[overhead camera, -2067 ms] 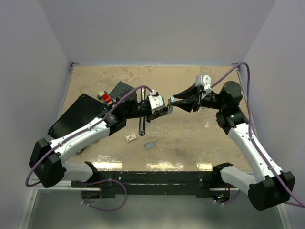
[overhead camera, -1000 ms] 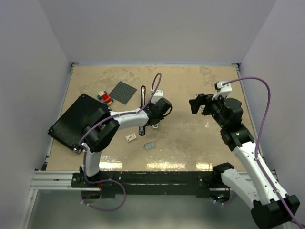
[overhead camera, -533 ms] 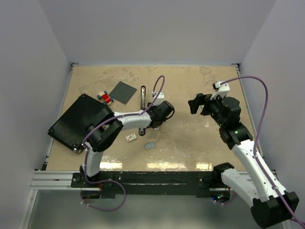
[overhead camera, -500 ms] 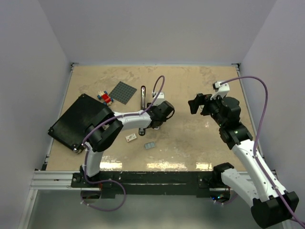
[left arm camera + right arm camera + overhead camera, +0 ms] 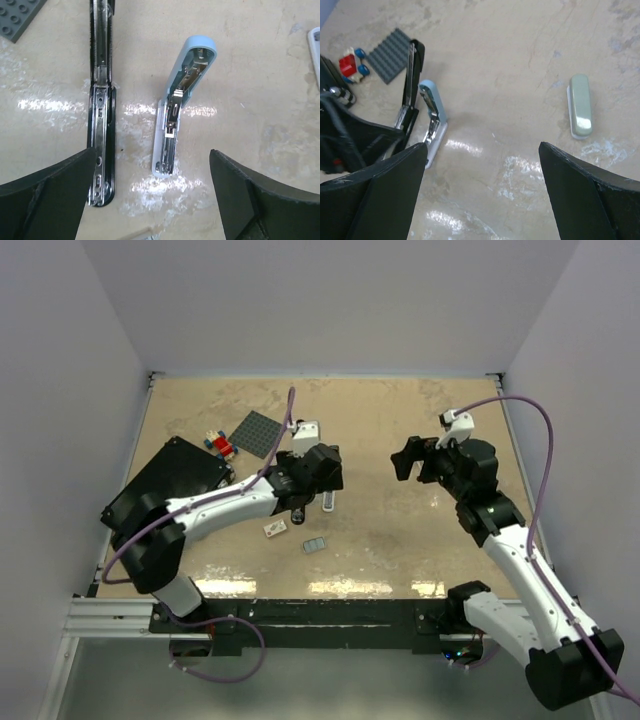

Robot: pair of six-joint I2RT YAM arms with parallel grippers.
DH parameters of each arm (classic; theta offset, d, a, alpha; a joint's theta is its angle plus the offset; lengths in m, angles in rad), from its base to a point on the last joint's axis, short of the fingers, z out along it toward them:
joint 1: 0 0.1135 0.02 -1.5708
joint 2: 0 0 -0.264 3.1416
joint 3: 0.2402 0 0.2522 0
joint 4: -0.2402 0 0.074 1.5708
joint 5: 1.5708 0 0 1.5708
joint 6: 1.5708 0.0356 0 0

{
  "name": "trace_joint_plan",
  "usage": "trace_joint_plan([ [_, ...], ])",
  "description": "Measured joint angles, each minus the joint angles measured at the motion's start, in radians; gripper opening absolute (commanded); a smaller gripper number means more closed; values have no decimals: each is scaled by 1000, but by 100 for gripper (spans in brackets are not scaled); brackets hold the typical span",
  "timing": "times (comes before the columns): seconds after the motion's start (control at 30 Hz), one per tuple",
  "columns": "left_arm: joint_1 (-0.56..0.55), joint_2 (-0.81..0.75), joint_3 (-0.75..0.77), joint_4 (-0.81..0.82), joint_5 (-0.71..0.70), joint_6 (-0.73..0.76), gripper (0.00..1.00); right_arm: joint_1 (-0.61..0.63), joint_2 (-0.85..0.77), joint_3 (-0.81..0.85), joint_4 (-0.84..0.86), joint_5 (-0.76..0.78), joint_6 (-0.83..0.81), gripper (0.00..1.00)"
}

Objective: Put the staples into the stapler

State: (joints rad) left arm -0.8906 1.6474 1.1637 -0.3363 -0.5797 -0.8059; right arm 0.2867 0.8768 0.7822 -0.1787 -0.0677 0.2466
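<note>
Although the pale blue stapler (image 5: 177, 110) and the black stapler (image 5: 100, 115) lie hinged open side by side, the staples (image 5: 315, 544) rest untouched on the bench (image 5: 400, 530), nearer the arm bases. The left gripper (image 5: 152, 151) hovers over both staplers, jaws wide and empty. The right gripper (image 5: 482, 146), raised well apart from them, also has its jaws spread and holds nothing. Picking up and inserting the staples are still to do.

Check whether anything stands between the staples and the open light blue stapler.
Nothing visible does: only table surface lies between the staples and the light blue stapler. The white box sits aside, to the left.
</note>
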Motion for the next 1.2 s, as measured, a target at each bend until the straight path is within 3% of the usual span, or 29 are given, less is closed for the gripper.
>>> trace_joint_plan([
  [0.17, 0, -140, -71, -87, 23, -64, 90, 0, 98, 15, -72, -5, 10, 97],
  [0.33, 0, -211, -164, -154, 33, -97, 87, 35, 174, 28, -163, 8, 57, 95],
  [0.5, 43, -361, -274, -182, 47, -84, 87, 301, 264, 63, -256, 89, 185, 90],
  [0.67, 217, -533, -348, -150, 110, -3, 87, 565, 402, 151, -354, 183, 360, 84],
  [0.77, 274, -585, -359, -142, 100, 60, 87, 693, 519, 248, -399, 222, 444, 73],
  [0.9, 274, -627, -370, -114, 67, 142, 87, 822, 686, 388, -420, 256, 517, 49],
  [1.1, 274, -737, -431, -80, -48, 253, 86, 857, 814, 431, -428, 275, 560, 28],
  [1.2, 274, -791, -467, -53, -114, 300, 86, 852, 854, 440, -438, 288, 566, 27],
])
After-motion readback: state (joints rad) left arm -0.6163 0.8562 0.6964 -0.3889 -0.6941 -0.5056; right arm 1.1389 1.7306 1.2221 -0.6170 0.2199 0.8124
